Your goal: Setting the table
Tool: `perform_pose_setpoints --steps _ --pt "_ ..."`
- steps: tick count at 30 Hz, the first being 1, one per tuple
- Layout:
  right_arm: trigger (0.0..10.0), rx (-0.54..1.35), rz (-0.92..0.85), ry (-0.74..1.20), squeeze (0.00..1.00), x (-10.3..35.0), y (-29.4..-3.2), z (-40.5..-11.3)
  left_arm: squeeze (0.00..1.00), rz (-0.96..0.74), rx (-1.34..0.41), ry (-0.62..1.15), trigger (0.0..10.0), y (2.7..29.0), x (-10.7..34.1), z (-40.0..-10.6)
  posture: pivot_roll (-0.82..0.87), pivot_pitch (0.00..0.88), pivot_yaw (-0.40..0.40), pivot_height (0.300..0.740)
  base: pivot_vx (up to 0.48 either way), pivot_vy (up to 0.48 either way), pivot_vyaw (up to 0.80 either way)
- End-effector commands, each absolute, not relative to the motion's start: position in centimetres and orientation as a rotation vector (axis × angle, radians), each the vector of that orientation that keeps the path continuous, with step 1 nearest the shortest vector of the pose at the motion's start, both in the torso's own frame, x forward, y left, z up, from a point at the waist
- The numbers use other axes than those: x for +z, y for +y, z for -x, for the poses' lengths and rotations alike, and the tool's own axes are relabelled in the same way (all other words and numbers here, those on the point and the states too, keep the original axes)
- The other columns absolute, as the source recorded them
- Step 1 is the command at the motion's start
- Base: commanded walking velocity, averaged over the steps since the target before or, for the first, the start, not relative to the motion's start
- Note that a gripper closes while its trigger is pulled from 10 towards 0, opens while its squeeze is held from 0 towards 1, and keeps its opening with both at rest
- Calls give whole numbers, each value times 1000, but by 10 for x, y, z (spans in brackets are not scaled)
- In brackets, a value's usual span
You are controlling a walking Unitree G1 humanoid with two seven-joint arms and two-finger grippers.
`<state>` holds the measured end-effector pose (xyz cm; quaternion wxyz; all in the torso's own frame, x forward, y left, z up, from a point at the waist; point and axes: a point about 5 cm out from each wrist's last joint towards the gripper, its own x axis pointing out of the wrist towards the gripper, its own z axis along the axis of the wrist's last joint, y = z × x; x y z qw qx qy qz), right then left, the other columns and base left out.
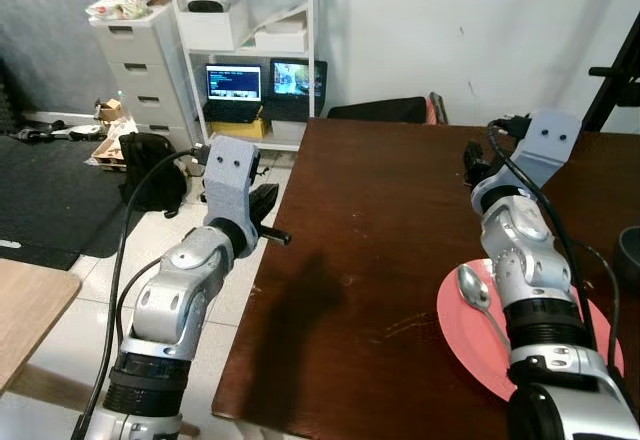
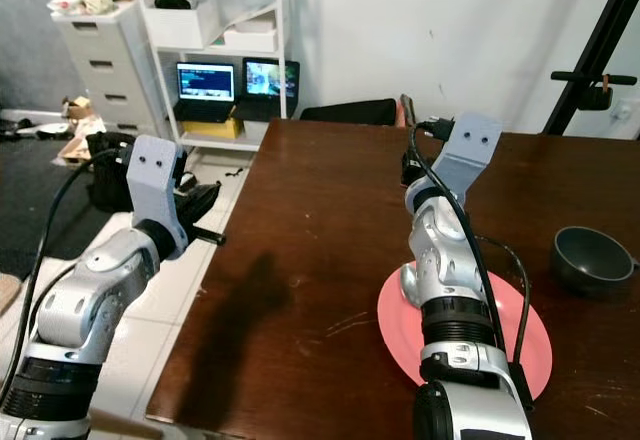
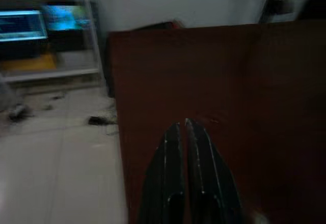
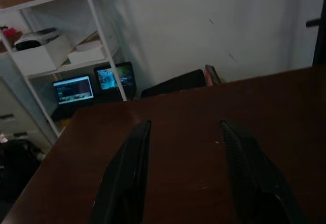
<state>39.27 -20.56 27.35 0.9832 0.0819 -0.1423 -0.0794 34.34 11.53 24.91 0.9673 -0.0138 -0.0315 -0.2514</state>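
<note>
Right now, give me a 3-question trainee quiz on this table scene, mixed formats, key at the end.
1. True or false: the spoon lies on the pink plate.
2. Multiple choice: the dark bowl sits (A) on the pink plate, (B) on the table to the right of the plate, (C) on the floor.
3. Fill in: the right gripper's jaws are ____, while the left gripper's jaws are closed together with nothing between them.

Key: 1 true; 2 B; 3 open.
</note>
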Motion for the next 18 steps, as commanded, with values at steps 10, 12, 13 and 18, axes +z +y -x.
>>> perform_pose_setpoints --steps 10,12,13,18 --pt "10000 -166 -127 -260 0 273 -214 -393 0 -12 -509 -75 10000 135 259 -353 40 89 125 740 0 0 0" --pt "10000 -162 -126 -255 0 272 -213 -393 0 26 -482 -69 10000 135 258 -354 32 94 120 740 0 0 0" --pt "10000 -160 -123 -255 0 271 -212 -393 0 61 -468 -64 10000 135 257 -355 24 97 116 740 0 0 0" --pt "10000 -156 -113 -275 0 273 -218 -391 0 61 -432 -51 10000 131 247 -351 -4 105 83 740 0 0 0"
